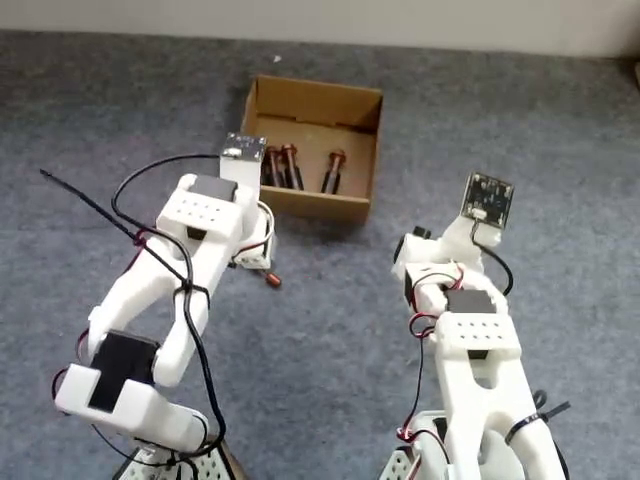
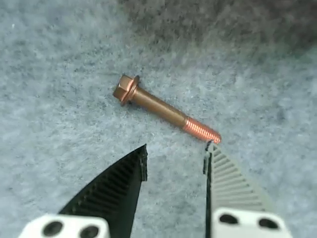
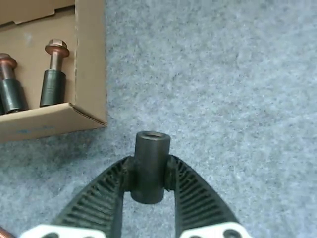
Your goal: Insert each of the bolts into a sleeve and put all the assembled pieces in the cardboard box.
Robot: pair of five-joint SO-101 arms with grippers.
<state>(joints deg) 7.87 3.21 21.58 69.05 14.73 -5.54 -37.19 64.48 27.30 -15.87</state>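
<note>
On the left, our left gripper (image 2: 176, 148) hangs open over the table (image 1: 330, 330), one tip close to the threaded end of the bolt (image 2: 163, 109), which lies flat near the front left corner of the cardboard box (image 1: 315, 205). The bolt looks stiff, light and liable to roll, so we would pinch its smooth shank mid-length. Three finished pieces (image 1: 290, 168) lie in the box. On the right, our right gripper (image 3: 150, 167) clamps the sleeve (image 3: 151, 148), its bore end clear of the fingers.

You have the left gripper (image 2: 176, 151) spread wide over the grey carpet (image 2: 54, 54), where a copper-coloured hex-head bolt (image 2: 159, 109) lies flat just beyond the fingertips, its threaded end just beside the pale finger (image 2: 228, 183) tip, its head farther off, beyond the black finger (image 2: 111, 191).
</note>
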